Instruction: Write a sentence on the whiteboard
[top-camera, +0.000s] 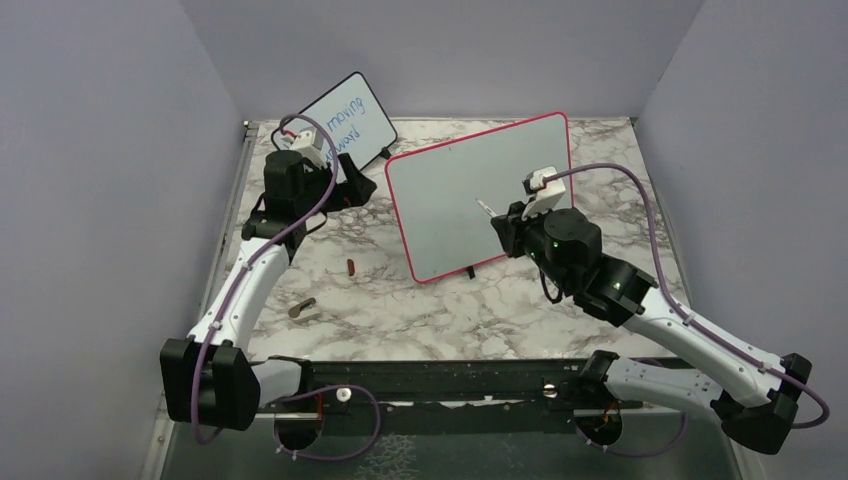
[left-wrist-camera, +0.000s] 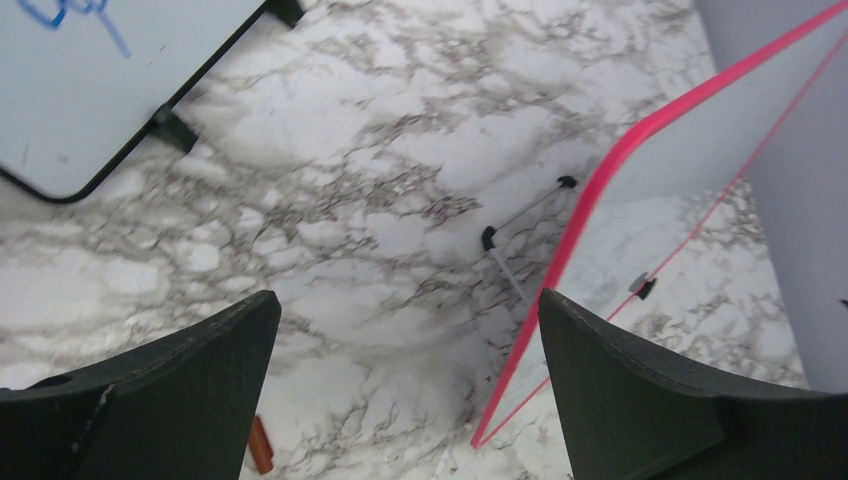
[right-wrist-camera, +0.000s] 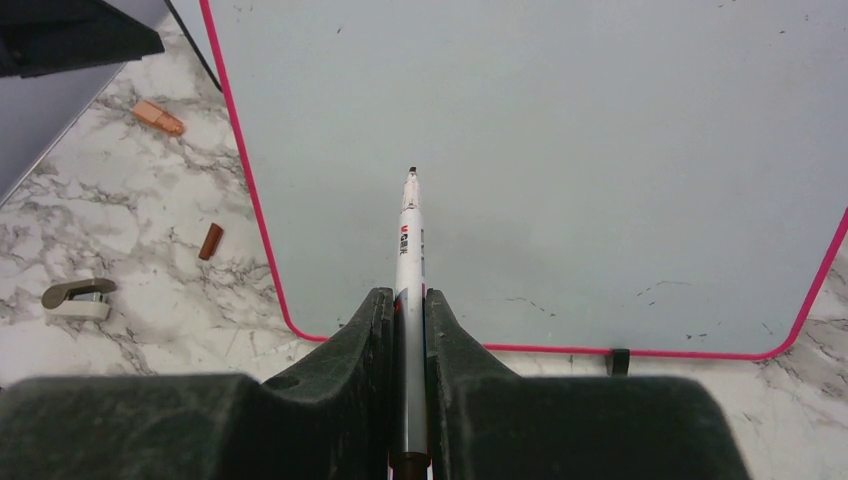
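Note:
The whiteboard (top-camera: 470, 195) with a red-pink frame stands tilted on small black feet at the middle of the table. Its face is blank apart from faint specks, and no sentence shows on it. It fills the right wrist view (right-wrist-camera: 600, 140), and its left edge shows in the left wrist view (left-wrist-camera: 640, 150). My right gripper (top-camera: 500, 225) (right-wrist-camera: 409, 296) is shut on a white marker (right-wrist-camera: 410, 240) that points at the board's face. I cannot tell whether the tip touches. My left gripper (top-camera: 352, 190) (left-wrist-camera: 410, 310) is open and empty, above the table to the left of the board.
A smaller black-framed board (top-camera: 350, 120) (left-wrist-camera: 90, 90) with blue writing leans at the back left. A brown cap (top-camera: 351, 266) (right-wrist-camera: 210, 241) (left-wrist-camera: 260, 445) and a grey-and-white object (top-camera: 301, 308) (right-wrist-camera: 78, 297) lie left of the whiteboard. An orange piece (right-wrist-camera: 158, 117) lies farther back.

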